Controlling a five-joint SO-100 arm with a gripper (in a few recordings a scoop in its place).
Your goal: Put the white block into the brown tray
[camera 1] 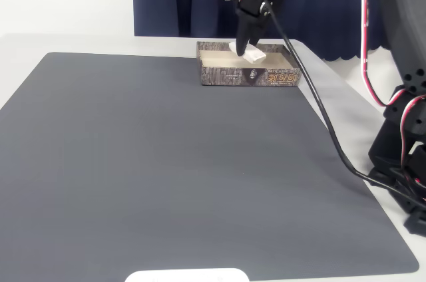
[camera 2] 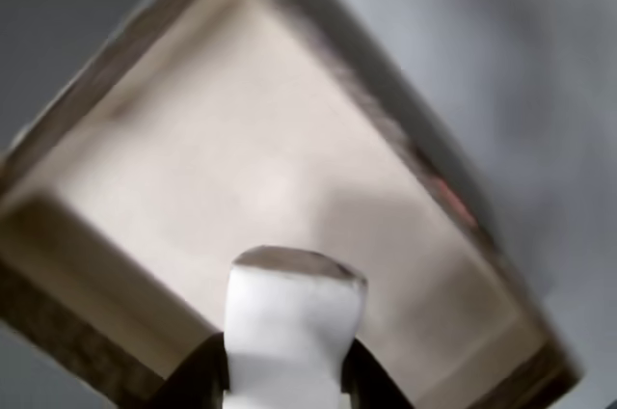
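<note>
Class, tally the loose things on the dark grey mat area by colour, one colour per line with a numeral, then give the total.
White: 1, the small flat off-white rectangular block, held in the gripper over the tray.
Brown: 1, the shallow brown wood-grain tray with a cream inside.
Total: 2.

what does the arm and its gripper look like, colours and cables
The arm is matte black plastic in blocky segments with visible screw holes. Red-and-white twisted wires loop along its joints, and a thick black cable trails from the wrist down across the mat. The gripper is black too, with narrow tapering fingers; in the wrist view its dark fingers show at the bottom edge.
</note>
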